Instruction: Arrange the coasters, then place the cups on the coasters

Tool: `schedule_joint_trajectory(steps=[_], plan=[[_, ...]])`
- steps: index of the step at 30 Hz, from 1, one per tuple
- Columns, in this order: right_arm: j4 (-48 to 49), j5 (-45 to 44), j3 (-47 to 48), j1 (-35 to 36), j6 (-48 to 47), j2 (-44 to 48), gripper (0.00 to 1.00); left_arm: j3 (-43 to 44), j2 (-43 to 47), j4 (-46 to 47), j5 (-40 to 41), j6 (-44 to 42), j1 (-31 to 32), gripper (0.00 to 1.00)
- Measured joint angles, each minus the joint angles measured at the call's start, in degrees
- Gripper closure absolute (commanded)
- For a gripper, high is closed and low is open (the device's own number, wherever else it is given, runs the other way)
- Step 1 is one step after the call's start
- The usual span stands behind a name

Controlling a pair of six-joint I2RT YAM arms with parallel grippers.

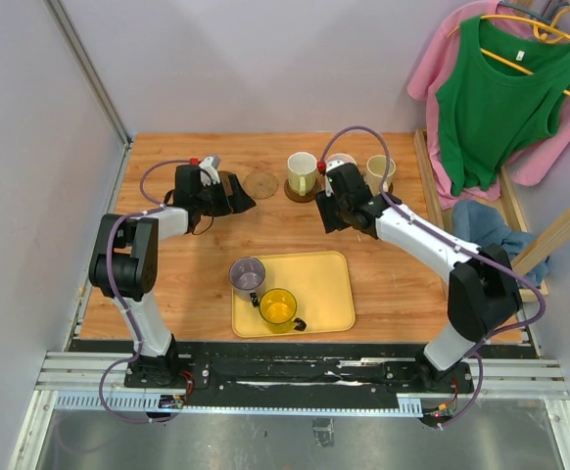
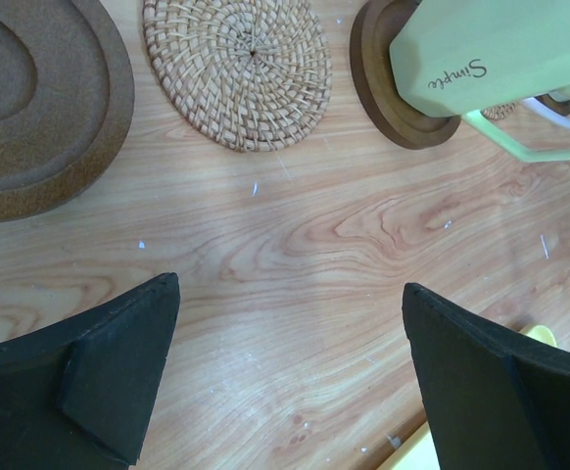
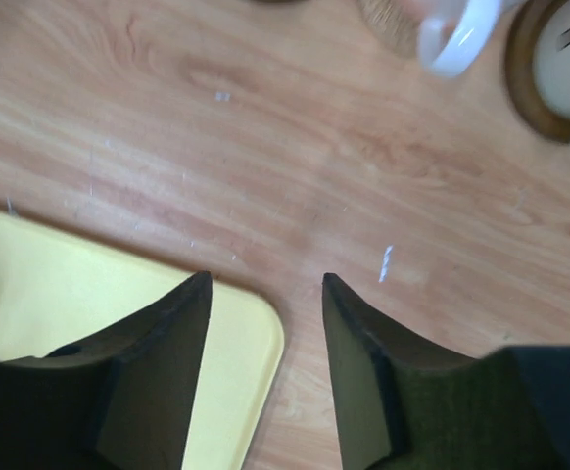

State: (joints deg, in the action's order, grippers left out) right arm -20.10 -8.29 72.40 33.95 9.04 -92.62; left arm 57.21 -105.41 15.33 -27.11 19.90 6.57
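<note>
Wooden table (image 1: 197,257), grey walls (image 1: 265,59). Left gripper (image 2: 290,284) spread wide, right gripper (image 3: 265,277) parted, both empty. Right arm (image 1: 422,240) half hides one cup (image 1: 342,159).

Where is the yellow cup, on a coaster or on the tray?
On the tray. The yellow cup stands directly on the yellow tray, beside the grey cup.

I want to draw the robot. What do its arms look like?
Both arms are white with black joints, looping purple cables and a red dot near the wrist. The left end effector and right end effector have black wedge-shaped fingers.
</note>
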Motion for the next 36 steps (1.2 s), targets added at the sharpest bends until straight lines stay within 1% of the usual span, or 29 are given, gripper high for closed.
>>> schedule_joint_trajectory(steps=[3,7,10,13,14,18,20,24,28,34,36], plan=[[0.2,4.1,-3.9,-0.3,-0.5,-0.2,0.51,0.0,0.7,0.0,0.0,-0.1,0.0,0.0],[1.2,8.7,-7.7,-0.4,-0.7,-0.2,0.44,-1.5,2.9,-0.1,0.3,-0.1,0.0,0.0],[2.4,11.4,-10.2,-0.5,-1.4,0.4,0.4,-3.4,7.1,-1.4,1.9,-0.2,0.8,0.0],[3.4,11.9,-11.4,-0.5,-1.8,1.4,0.39,-4.4,11.5,-4.2,5.2,-0.7,2.5,0.0],[3.8,11.7,-11.5,-0.5,-1.9,1.7,0.41,-4.5,13.0,-5.4,6.7,-0.8,3.4,0.0],[5.3,9.3,-11.4,-0.5,-2.7,1.5,0.56,-5.6,19.1,-9.6,13.6,-0.7,7.8,0.03],[5.6,8.3,-10.8,-0.7,-3.1,0.4,0.59,-7.1,22.4,-11.9,17.2,-0.2,9.9,0.05],[7.0,8.1,-9.1,-1.3,-3.3,-3.2,0.59,-10.1,28.0,-18.1,25.9,1.4,14.1,0.06],[8.1,9.2,-9.0,-2.3,-3.2,-5.4,0.59,-11.8,33.2,-25.9,33.4,3.8,19.0,0.05],[8.7,10.8,-9.0,-3.0,-3.1,-6.5,0.59,-12.0,38.3,-35.2,37.3,8.3,24.1,0.03],[9.4,10.9,-9.0,-3.0,-3.1,-6.5,0.59,-12.0,39.1,-37.3,37.6,9.7,25.6,0.01]])
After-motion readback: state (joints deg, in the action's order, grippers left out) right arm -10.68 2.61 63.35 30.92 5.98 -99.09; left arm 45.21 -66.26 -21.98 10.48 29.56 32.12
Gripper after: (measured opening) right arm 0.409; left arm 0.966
